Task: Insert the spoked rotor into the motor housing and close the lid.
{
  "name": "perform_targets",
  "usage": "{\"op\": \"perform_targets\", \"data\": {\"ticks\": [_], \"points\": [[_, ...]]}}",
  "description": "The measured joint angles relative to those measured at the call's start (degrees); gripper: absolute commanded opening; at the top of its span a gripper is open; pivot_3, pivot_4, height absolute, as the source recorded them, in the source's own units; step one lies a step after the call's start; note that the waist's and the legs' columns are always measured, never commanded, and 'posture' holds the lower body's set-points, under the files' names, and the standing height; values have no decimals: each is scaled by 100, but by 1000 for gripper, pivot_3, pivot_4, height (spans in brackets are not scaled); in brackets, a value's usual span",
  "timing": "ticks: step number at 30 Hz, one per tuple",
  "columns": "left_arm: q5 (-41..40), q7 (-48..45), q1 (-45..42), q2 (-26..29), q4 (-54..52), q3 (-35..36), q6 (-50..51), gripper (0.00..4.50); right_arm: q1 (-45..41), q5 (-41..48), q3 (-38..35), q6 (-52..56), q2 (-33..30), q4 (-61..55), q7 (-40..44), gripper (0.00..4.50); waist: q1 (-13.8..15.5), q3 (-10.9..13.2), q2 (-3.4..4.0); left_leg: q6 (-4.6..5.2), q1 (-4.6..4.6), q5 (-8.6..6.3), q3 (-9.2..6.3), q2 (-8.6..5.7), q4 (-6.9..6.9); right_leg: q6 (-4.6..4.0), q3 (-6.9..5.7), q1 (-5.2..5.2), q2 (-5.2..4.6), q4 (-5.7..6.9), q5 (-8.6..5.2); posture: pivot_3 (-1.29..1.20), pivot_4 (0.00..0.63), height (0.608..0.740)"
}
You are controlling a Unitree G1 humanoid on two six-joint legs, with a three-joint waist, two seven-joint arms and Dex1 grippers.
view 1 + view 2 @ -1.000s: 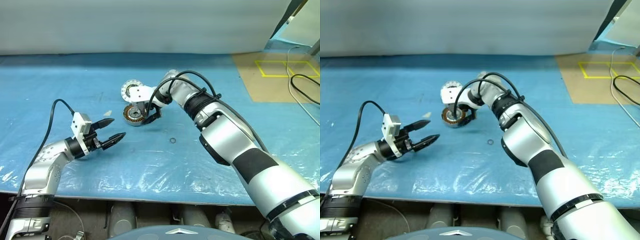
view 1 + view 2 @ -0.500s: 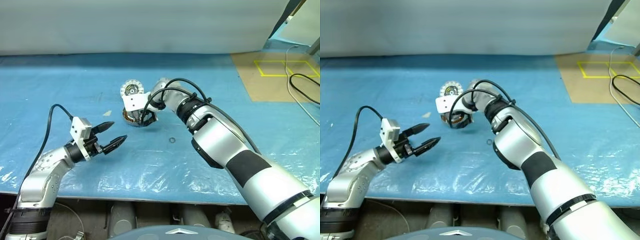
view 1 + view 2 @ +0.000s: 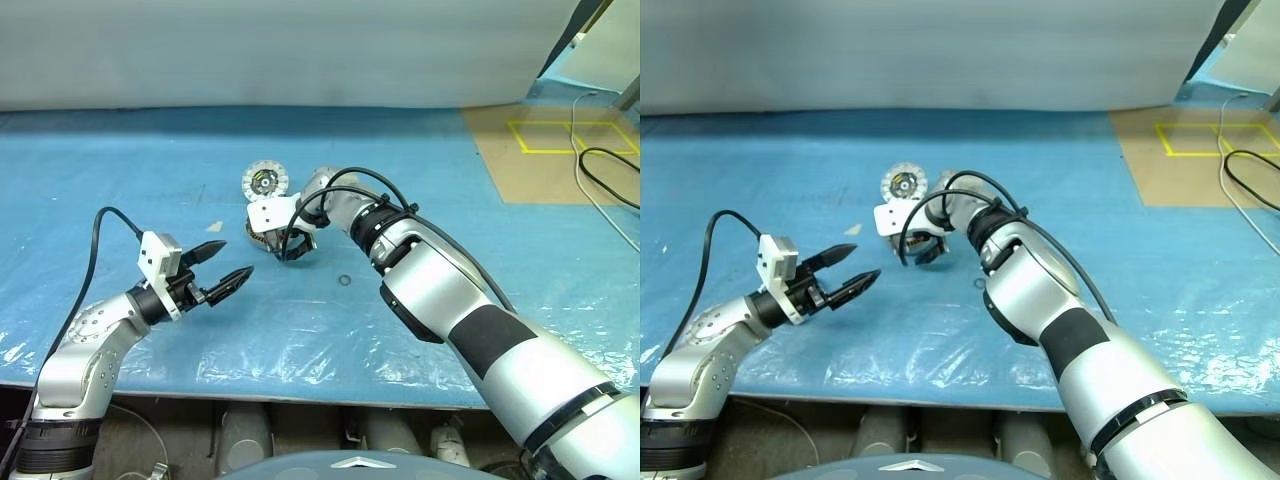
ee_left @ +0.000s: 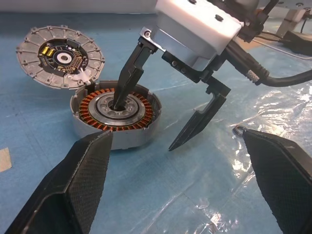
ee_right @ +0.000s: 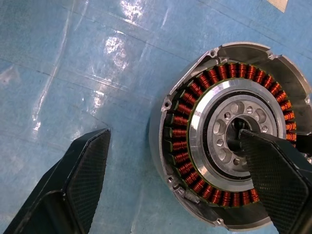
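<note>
Spoked rotor (image 4: 116, 115): on the blue desk (image 3: 120, 190), centre of the head view, touching the motor housing (image 4: 60, 56) in front of it.
Right hand (image 4: 146, 124): angled down, fingers apart, one tip in the motor housing's centre hole, the other outside its rim.
Left hand (image 3: 227, 266): level, lower left, fingers apart, empty.

One spoked rotor (image 4: 116, 116), one motor housing (image 4: 60, 57), one small ring (image 3: 345, 281).

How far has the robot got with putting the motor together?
Nothing is joined yet: the spoked rotor and the motor housing lie side by side. In hand: the open right gripper has one finger in the motor housing's centre hole. The left gripper hovers open. Still to do: fitting them together and closing it up.
</note>
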Motion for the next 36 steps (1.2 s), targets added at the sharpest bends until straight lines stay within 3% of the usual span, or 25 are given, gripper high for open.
{"op": "perform_targets", "data": {"ticks": [6, 9, 14, 22, 27, 32, 36], "points": [[0, 64, 1, -2, -12, -2, 18, 4500, 61, -28, -26, 88, 94, 0, -67, 4446, 3, 0, 0, 0, 2, 0, 0, 1, 6, -2, 1, 1, 0, 6, 1, 0, 150, 740], [3, 101, -2, -22, -13, -8, 18, 4500, 63, -69, -24, 73, 92, -2, -63, 3832, 7, 0, 0, 0, 2, 0, 0, 1, 7, -2, 1, 1, 0, 8, 1, 0, 150, 740], [15, 159, -18, -102, -13, -52, 17, 4500, 49, -177, -16, -25, 22, -38, -107, 2255, 13, 0, 0, -1, 2, 0, 0, 0, 7, -2, 1, 2, -1, 6, 1, 0, 150, 740], [36, 150, -131, -174, 19, -169, 10, 4500, -12, -314, 16, -216, -126, -44, 195, 2255, 12, 0, 0, 2, 6, -1, 0, 2, 9, -3, 1, 2, 0, 16, 1, 0, 150, 740], [39, 64, -269, -172, 99, -208, 7, 4500, 14, -128, -138, -66, -252, -311, 1050, 2255, 5, 0, 0, 17, 1, 2, 0, 2, 10, -3, 1, -1, 0, 15, 1, 0, 150, 740], [60, -94, -451, -167, 389, -251, 1, 4500, 520, 176, -244, 690, -487, -1510, 1938, 2255, 11, 1, -1, 29, 0, 8, -3, 2, 11, -4, 0, -6, 0, 28, 1, 0, 150, 740], [87, -279, -667, -111, 612, -288, -1, 4500, 1318, 294, -170, 1613, -773, -3274, 2422, 2255, 21, 2, -5, 29, 2, 8, -5, 2, 13, -10, 0, -8, 0, 43, -3, 0, 150, 740]]}}
